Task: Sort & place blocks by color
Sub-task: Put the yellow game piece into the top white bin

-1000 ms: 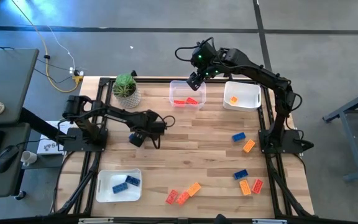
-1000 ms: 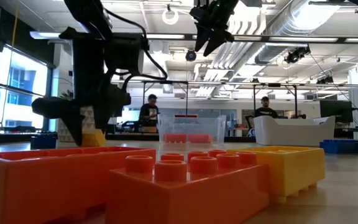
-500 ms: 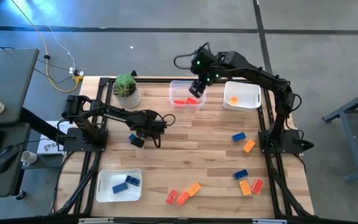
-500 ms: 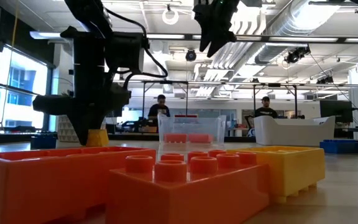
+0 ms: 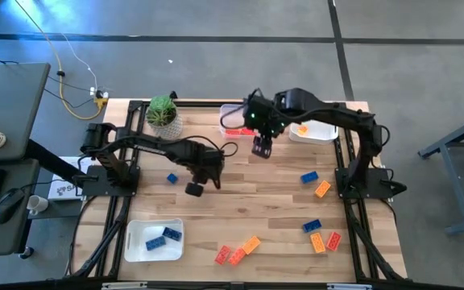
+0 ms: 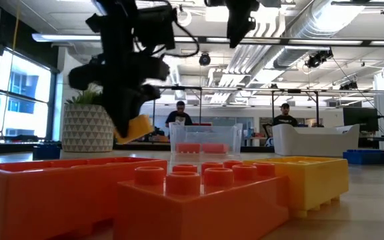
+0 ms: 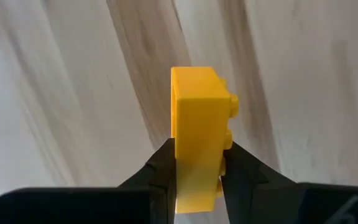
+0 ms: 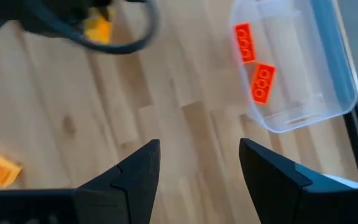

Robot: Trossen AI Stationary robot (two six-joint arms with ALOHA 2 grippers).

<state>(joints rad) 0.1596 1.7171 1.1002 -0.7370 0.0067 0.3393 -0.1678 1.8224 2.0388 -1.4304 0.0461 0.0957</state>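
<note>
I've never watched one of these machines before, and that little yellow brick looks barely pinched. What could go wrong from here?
The left gripper holds the yellow brick only by its lower end, above the table, so it might slip or twist out.

Only the white tray at the back holds yellow: the clear tray has red bricks, so it could be sorted wrongly.

The right gripper, open, hangs close by; the arms might bump.

Bare wood [image 5: 248,193] mid-table passable; right claw [image 5: 262,150] hangs beside clear tray [image 5: 230,111].

Two dark jointed arms with black looping cables and tapered black fingers [image 8: 135,180].
</note>
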